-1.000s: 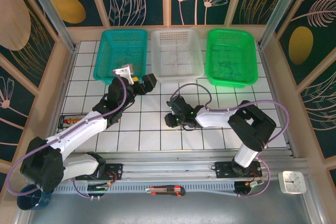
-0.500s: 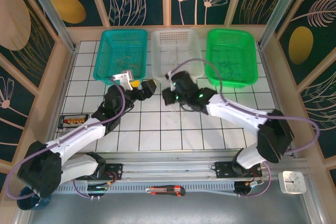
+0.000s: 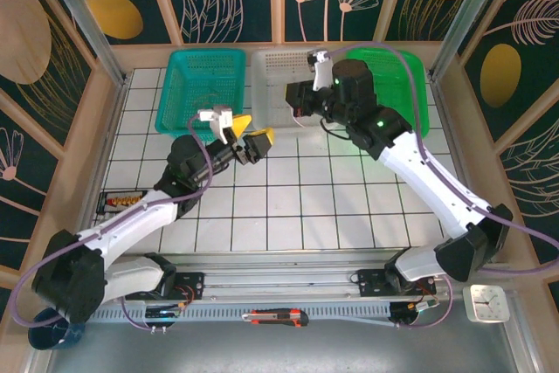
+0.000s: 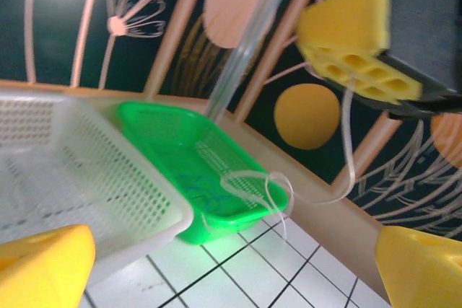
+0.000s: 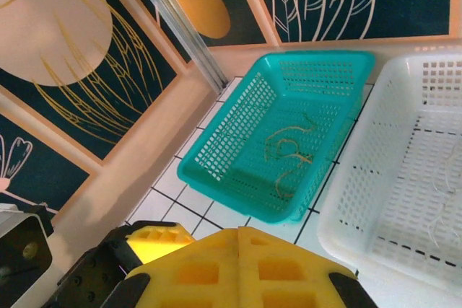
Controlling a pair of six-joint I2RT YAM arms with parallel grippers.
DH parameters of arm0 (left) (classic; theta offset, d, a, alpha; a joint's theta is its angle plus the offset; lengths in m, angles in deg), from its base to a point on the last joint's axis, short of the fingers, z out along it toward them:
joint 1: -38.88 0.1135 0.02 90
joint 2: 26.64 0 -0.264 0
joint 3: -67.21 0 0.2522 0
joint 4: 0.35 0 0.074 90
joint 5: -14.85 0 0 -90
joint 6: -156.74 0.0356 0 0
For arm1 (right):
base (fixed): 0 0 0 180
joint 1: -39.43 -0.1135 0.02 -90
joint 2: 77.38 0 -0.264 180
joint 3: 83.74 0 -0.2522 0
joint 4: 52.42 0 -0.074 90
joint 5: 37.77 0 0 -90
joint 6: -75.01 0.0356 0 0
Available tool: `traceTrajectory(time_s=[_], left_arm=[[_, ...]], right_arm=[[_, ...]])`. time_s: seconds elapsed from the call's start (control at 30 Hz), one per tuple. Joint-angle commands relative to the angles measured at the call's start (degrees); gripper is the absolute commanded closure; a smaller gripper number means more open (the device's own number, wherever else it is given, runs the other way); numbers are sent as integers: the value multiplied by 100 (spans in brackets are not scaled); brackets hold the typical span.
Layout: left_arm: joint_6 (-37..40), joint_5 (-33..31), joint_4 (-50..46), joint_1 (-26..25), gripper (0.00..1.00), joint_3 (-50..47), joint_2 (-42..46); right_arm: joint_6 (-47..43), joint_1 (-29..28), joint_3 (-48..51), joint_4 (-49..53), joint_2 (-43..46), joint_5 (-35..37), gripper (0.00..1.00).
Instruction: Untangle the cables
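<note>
Right gripper (image 3: 300, 100) has its pads pressed together on a thin whitish cable (image 4: 254, 180). The cable hangs in loose loops at the middle of the left wrist frame, before the green basket (image 4: 170, 138). Within the last second this arm rose from the centre tiles to the white basket (image 3: 278, 72), so probably one cord is freed. Left gripper (image 3: 251, 132) stays spread wide, empty.

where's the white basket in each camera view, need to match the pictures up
top external: white basket at the back centre, between the teal basket and the green basket.
left wrist: white basket at the left, with the green basket to its right.
right wrist: white basket at the right edge, with the teal basket to its left.
shared landmark: the tiled table under the baskets.
</note>
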Motion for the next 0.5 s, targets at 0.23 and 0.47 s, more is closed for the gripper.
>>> traceTrajectory(time_s=[0.23,0.47], left_arm=[[706,1599,330,-116,1,857,-550],[741,1571,419,-196,1,1082,-732]], right_arm=[[60,61,-308,102,-62,-515,100],[202,30,-344,-72,-114,-708,100]])
